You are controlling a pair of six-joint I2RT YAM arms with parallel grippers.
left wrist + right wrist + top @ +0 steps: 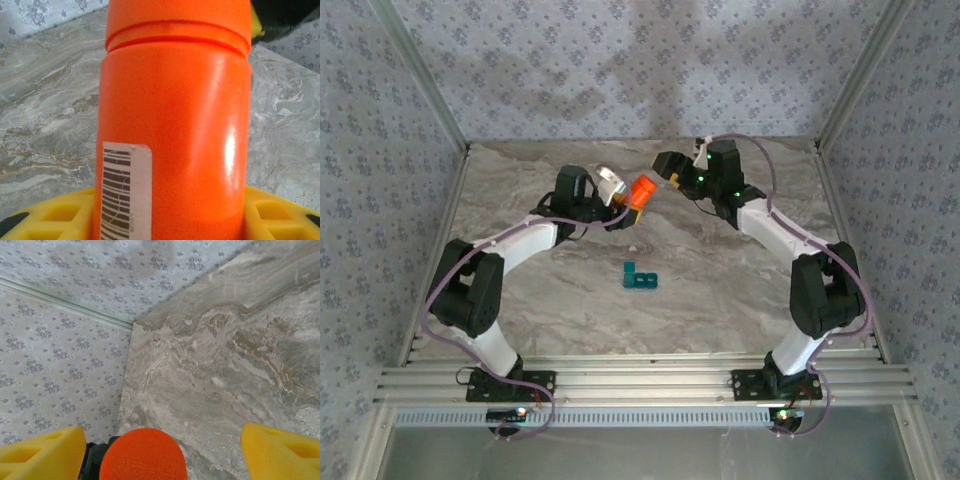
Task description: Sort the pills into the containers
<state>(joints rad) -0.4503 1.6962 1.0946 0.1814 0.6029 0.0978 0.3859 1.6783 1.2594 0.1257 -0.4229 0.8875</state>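
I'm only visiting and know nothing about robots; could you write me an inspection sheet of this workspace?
Surface: marble-patterned table.
Job's things: teal container strip lying mid-table, apart from both arms.
Clutter: nothing seen.
Grippers: left gripper shut on the orange bottle; right gripper open, its fingers either side of an orange round end, apparently the bottle's top.
Cables: purple cables run along both arms.
Surroundings: patterned walls, metal frame rails at the near edge.
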